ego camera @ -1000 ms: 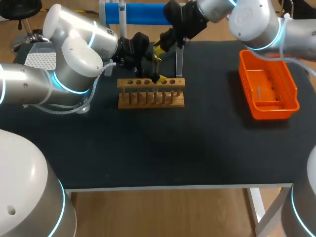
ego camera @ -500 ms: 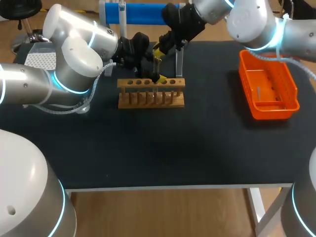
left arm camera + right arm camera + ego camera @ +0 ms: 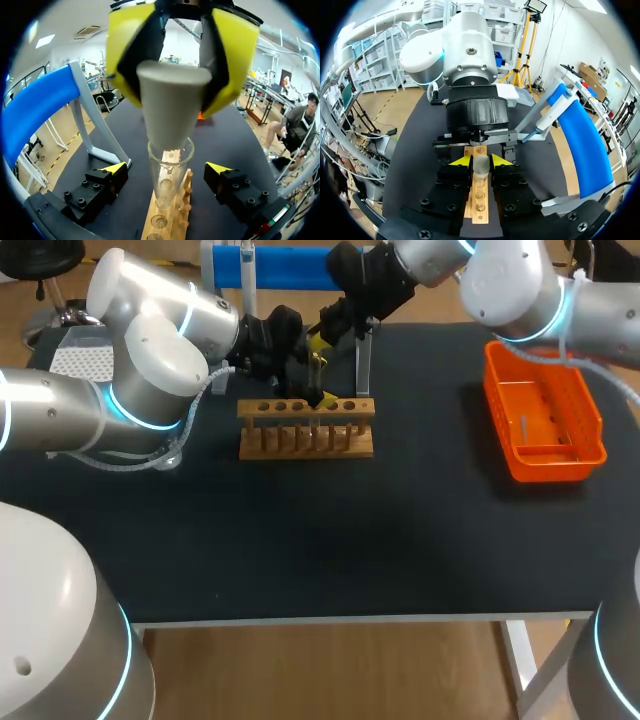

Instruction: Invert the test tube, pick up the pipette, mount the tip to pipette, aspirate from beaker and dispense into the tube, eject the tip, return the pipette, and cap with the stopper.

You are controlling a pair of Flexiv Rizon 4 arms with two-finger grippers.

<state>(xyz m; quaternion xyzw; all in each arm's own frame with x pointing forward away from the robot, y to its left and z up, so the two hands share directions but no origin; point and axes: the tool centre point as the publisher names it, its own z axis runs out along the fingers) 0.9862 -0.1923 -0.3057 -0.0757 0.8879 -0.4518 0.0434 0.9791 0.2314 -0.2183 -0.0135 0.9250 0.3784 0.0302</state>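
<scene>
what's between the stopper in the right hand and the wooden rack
A glass tube, standing upright in the rack with the stopper at its mouth. The left wrist view shows this.

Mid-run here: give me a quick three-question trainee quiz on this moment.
1. True or false: the left claw is shut on the stopper.
2. What does the test tube stand in? A: an orange basket. B: the wooden rack. C: a beaker.
3. Fill in: the left claw stands ___ on either side of the tube.
Key: 1 false; 2 B; 3 open.
</scene>
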